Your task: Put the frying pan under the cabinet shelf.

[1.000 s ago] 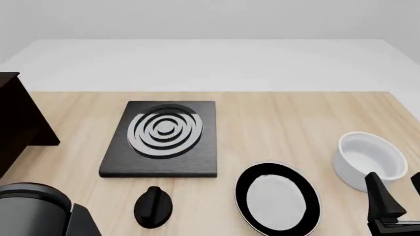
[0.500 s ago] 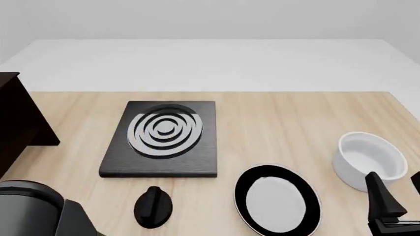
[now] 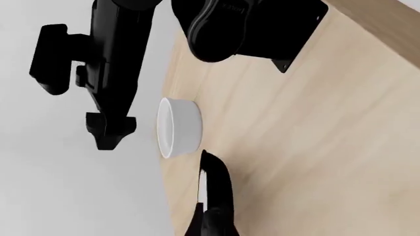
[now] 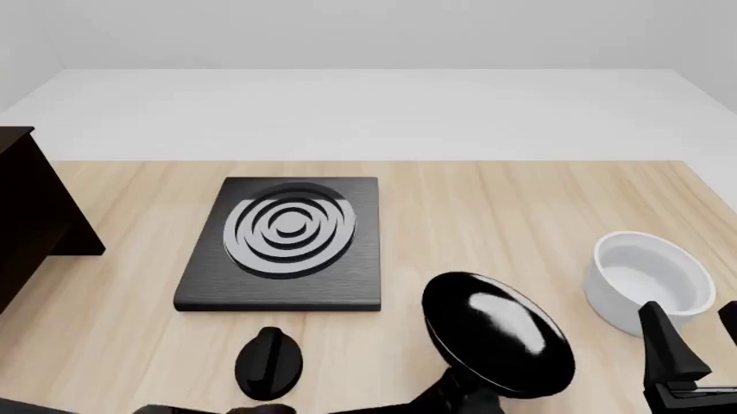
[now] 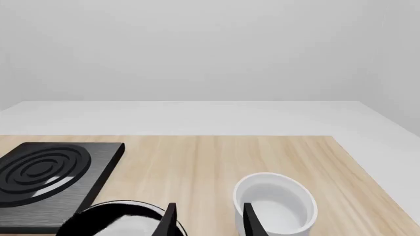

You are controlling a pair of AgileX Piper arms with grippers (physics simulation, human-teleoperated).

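Tilting up off the table now, the pan (image 4: 498, 342) is showing its glossy inside, dark where it looked pale before; the left claw's grip is hidden, so I cannot tell. The right claw (image 5: 206, 221) is hanging narrowly parted, empty. The cabinet (image 4: 33, 216) is waiting far left.

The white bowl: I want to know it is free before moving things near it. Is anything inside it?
The white bowl looks empty: the front and right wrist views show only bare white inside. Its near inner wall is hidden by the rim and by the right hand in front.
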